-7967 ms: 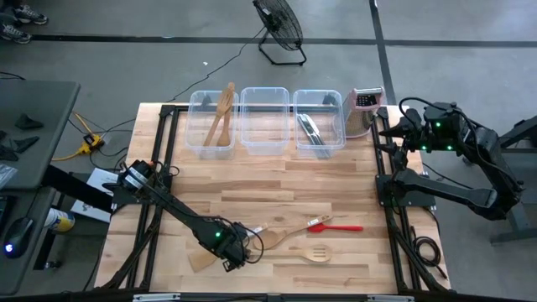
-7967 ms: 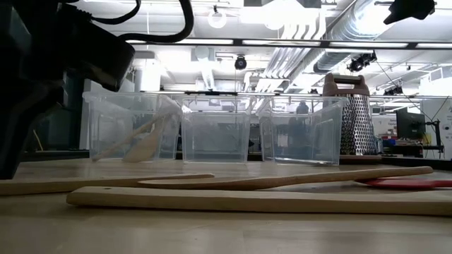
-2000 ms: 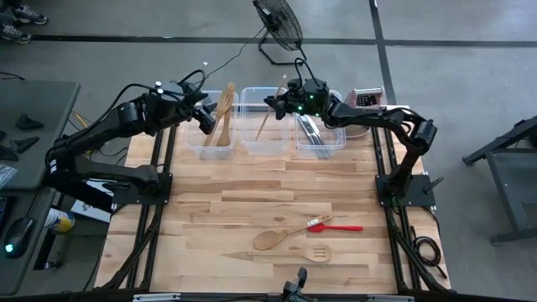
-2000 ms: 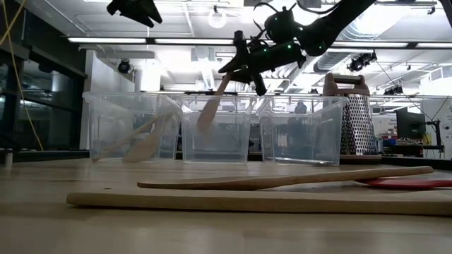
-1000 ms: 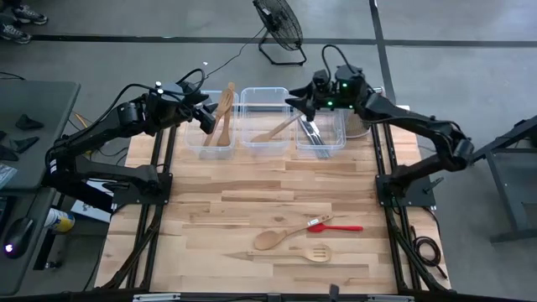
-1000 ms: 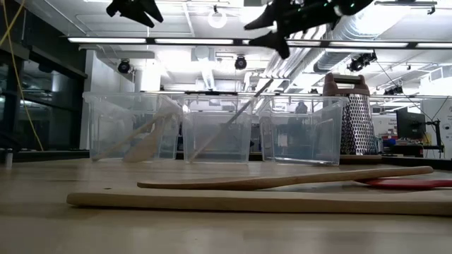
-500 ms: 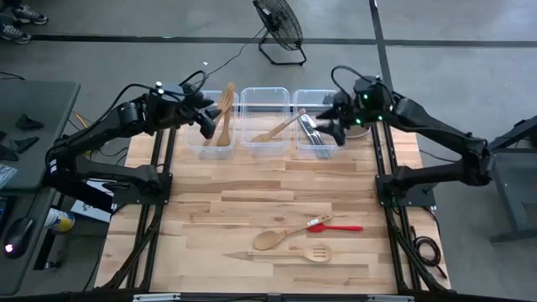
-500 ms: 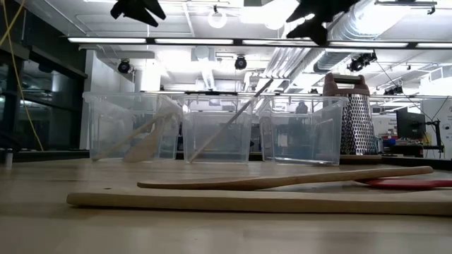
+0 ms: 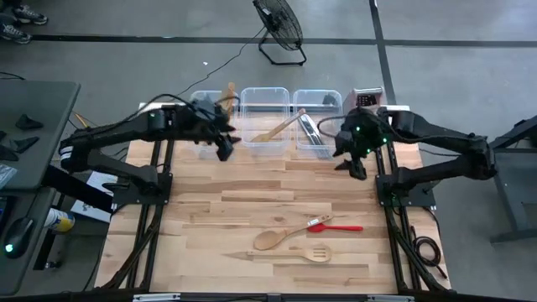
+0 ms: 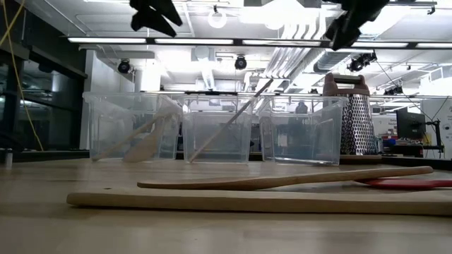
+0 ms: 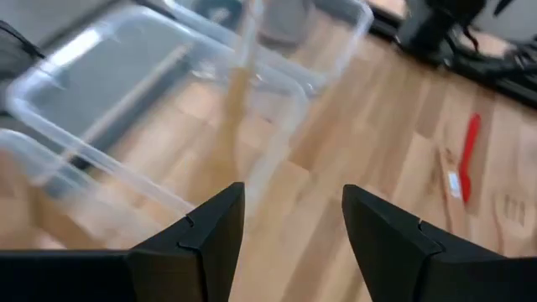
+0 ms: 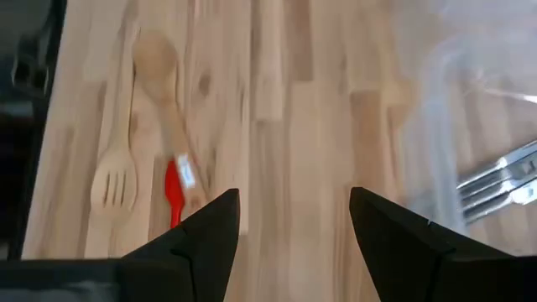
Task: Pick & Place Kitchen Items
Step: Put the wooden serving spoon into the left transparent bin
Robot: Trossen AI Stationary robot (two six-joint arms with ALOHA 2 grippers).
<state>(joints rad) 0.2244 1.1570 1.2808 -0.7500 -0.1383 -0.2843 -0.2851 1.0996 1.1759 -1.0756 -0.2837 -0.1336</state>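
Since half a second ago: both grippers drawn back from above the tubs toward the near side; wooden spatula (image 9: 277,130) left leaning in the middle tub (image 9: 265,120).

Left gripper (image 9: 224,143) now just in front of the left tub (image 9: 201,126), fingers apart and empty, as seen in the left wrist view. In that tub, pale wooden utensils (image 9: 225,101).

Further right, metal utensils (image 9: 312,130) in the right tub (image 9: 319,120). Right gripper (image 9: 355,164) near that tub's front right corner, fingers also apart, nothing held.

Still to collect, on the near part of the table (image 9: 210,210): wooden spoon (image 9: 281,235), wooden fork (image 9: 294,252), red spatula (image 9: 336,226). All three lying with long axis roughly left to right, near of both grippers, between them. Probably slightly closer to the right gripper, red spatula most of all.
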